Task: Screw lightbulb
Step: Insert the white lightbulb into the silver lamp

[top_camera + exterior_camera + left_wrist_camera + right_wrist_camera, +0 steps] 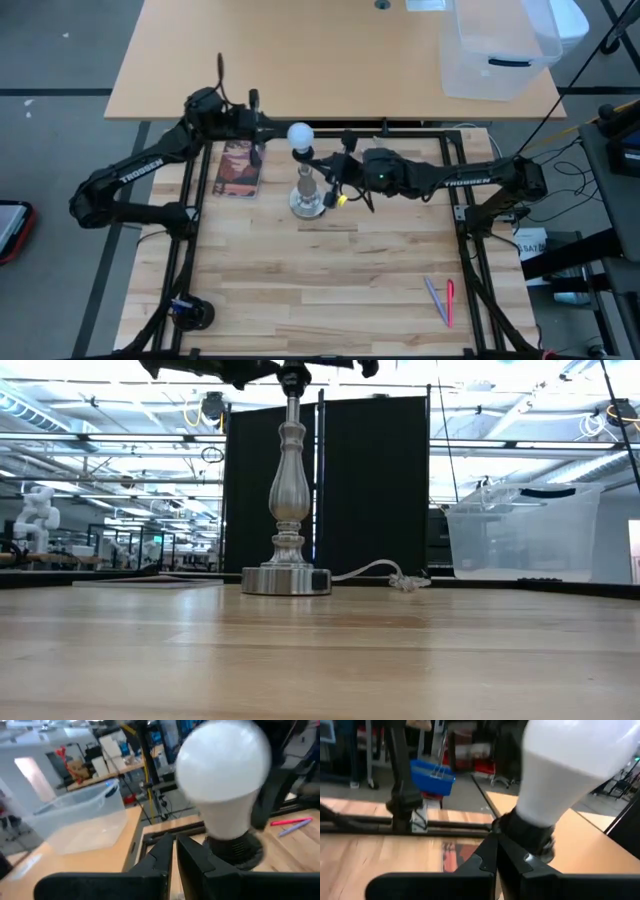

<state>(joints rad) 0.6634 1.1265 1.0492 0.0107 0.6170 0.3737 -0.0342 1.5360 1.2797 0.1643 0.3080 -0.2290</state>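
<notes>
The white round lightbulb sits upright with its base in the dark socket on top of the silver lamp stand, whose round base rests on the wooden table. My left gripper is shut, level beside the bulb on its left side; its fingers show just beside the socket. My right gripper is shut, coming from the right and slightly nearer, its fingertips right by the socket under the bulb. My left gripper's shut fingers stand close against the socket's side, level from the table's left; I cannot tell whether they touch it. My right gripper's shut fingertips lie level by the socket's side, from the right; I cannot tell whether they touch it.
A booklet lies left of the stand. Pink and purple pens lie at the near right. A dark roll lies at the near left. A clear plastic bin stands on the far table. The stand's white cord trails to the right.
</notes>
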